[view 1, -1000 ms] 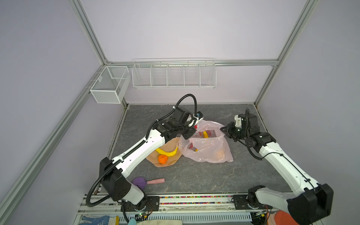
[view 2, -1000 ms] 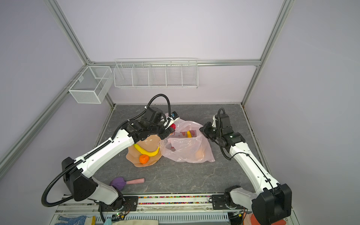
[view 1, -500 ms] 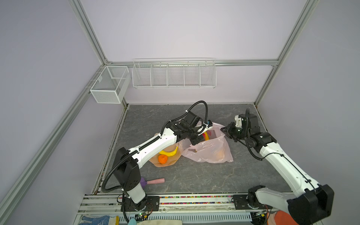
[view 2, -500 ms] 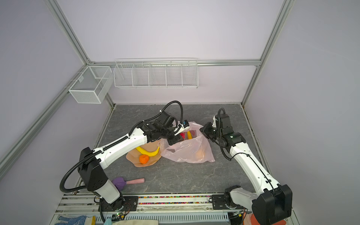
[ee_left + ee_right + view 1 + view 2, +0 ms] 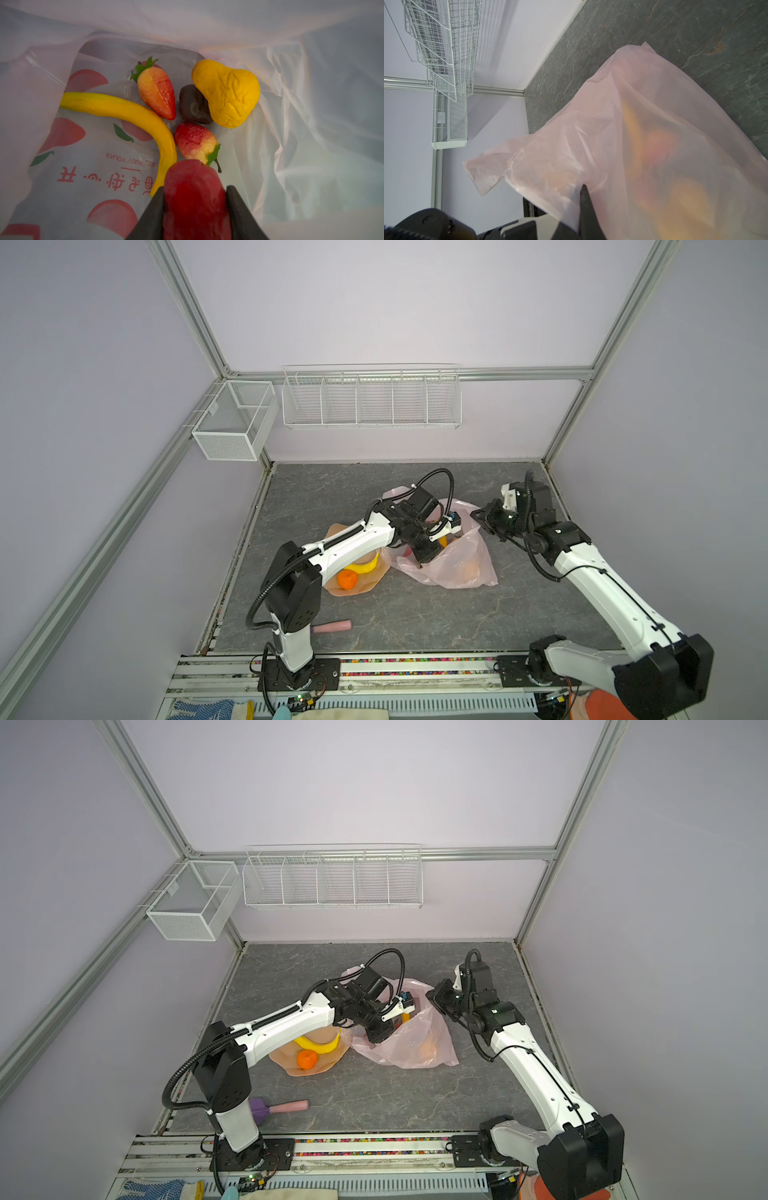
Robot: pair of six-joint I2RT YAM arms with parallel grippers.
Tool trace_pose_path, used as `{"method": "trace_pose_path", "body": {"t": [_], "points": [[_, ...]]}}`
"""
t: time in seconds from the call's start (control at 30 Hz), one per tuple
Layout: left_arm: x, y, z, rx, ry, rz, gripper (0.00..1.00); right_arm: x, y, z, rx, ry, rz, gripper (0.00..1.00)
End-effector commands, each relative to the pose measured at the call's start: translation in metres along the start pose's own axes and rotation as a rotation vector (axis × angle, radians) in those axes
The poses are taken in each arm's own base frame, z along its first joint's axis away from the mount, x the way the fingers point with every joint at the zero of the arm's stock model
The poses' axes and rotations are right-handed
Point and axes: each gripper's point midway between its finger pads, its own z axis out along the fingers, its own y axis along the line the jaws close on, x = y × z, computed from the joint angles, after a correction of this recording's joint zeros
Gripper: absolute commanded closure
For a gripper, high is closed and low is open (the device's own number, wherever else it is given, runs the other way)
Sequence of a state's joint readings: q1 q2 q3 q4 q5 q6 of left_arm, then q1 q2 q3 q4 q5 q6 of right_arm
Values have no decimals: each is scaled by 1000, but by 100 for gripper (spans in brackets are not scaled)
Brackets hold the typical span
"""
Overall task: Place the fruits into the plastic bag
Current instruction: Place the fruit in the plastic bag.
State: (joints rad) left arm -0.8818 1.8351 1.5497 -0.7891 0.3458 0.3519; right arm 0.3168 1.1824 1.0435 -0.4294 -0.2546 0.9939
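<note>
Pink, crinkly translucent plastic bag (image 5: 457, 568) lies on the grey worktop (image 5: 332, 497), the left hand (image 5: 195, 188) deep inside it, grasping a glossy red toy fruit (image 5: 193, 207) above fruits (image 5: 155, 91) lying there. The right hand (image 5: 483, 517), clenched, seems to pinch the bag's rim. Next comes release, then fetching the yellow banana (image 5: 365, 568) and round orange (image 5: 347, 580) from the peach dish (image 5: 365, 588).

On the desk (image 5: 415, 622), the plastic bag (image 5: 457, 568) lies just right of the dish (image 5: 363, 588). A banana (image 5: 365, 568) and an orange (image 5: 347, 579) lie in the dish. The brush (image 5: 278, 1107) lies before it. The left pincer (image 5: 195, 189), clamping a fruit (image 5: 195, 207), sits inside the bag. The right pincer (image 5: 480, 516) grips the bag's right rim.
</note>
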Motion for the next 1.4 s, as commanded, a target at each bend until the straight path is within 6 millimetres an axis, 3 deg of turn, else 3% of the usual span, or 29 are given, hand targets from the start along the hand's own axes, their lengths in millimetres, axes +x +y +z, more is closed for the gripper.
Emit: {"method": "trace_pose_path", "body": {"t": [0.0, 0.53, 0.77, 0.97, 1.17, 1.37], "points": [[-13, -3, -1, 40, -15, 1, 100, -5, 7, -1, -14, -16, -14, 93], [-53, 13, 32, 79, -74, -125, 96, -4, 5, 4, -15, -14, -6, 93], [-64, 16, 27, 67, -135, -193, 46, -4, 5, 5, -18, -13, -6, 93], [-70, 27, 9, 33, -176, -287, 24, -5, 5, 7, -19, -12, -3, 93], [-70, 40, -17, -5, -221, -388, 21, -4, 4, 6, -16, -15, -3, 93], [-53, 44, -40, -90, -188, -453, 21, -5, 3, 6, -16, -16, -4, 93]]}}
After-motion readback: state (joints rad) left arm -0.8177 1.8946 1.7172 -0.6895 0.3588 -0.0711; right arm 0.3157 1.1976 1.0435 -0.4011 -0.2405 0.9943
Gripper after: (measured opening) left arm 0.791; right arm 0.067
